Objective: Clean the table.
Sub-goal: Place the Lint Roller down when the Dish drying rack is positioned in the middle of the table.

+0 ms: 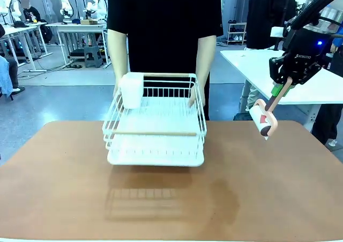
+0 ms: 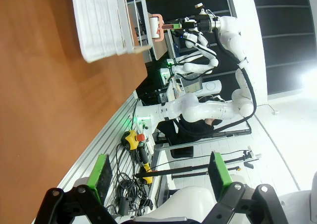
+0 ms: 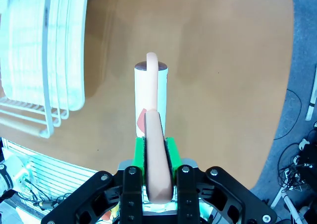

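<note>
Front view: the right fingers (image 1: 282, 88) clamp a lint roller (image 1: 265, 119) hanging above the bench (image 1: 225, 188).
Left wrist view: the left fingers (image 2: 161, 172) gape empty, bench beyond them.
Right wrist view: the roller's handle runs between closed pads, bench below.

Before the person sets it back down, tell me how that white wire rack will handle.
The wire rack looks stiff: its thin wires hold a straight box shape while the person's hand lifts it off the table. Probably light for its size, being mostly open wire. The white cup hung on one corner may swing or slip off if it tilts.
</note>
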You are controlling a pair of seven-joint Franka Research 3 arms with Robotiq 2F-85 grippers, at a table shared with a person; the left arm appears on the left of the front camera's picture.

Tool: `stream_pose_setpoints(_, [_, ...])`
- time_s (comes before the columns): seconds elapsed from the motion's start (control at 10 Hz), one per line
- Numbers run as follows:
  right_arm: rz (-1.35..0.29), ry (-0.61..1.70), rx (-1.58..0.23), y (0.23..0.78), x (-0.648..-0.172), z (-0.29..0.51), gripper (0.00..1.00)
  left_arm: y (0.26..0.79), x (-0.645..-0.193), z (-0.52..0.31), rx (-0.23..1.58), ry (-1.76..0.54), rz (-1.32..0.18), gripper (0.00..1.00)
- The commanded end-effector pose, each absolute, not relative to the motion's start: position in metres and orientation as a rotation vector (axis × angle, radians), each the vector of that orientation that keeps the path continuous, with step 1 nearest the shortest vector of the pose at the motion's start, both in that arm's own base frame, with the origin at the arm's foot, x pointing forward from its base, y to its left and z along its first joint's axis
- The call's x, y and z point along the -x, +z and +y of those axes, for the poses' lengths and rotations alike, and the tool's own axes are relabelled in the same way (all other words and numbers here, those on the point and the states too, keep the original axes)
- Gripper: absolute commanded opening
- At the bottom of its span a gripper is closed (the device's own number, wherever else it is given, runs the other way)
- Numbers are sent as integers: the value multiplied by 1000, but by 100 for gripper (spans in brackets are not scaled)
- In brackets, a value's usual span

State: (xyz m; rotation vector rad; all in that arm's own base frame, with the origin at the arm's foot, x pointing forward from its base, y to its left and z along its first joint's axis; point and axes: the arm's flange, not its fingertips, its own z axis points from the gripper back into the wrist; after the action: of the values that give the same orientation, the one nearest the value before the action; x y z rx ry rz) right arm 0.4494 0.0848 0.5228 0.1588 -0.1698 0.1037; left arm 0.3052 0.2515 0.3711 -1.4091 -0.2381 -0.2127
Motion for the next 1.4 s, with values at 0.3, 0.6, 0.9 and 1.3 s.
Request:
stream_pose_setpoints(0.3, [-174, 108, -156, 526, -448, 86, 22, 371, -304, 254, 1403, -209, -244, 100])
stream_pose_setpoints(0.6, [-174, 108, -156, 526, -448, 86, 22, 371, -304, 254, 1403, -209, -244, 100])
stream_pose_setpoints(0.9, [-174, 108, -156, 526, -448, 86, 22, 371, -304, 254, 1403, -209, -244, 100])
stream_pose_setpoints(1.3, [-174, 108, -156, 526, -448, 86, 22, 371, -304, 254, 1403, -209, -244, 100])
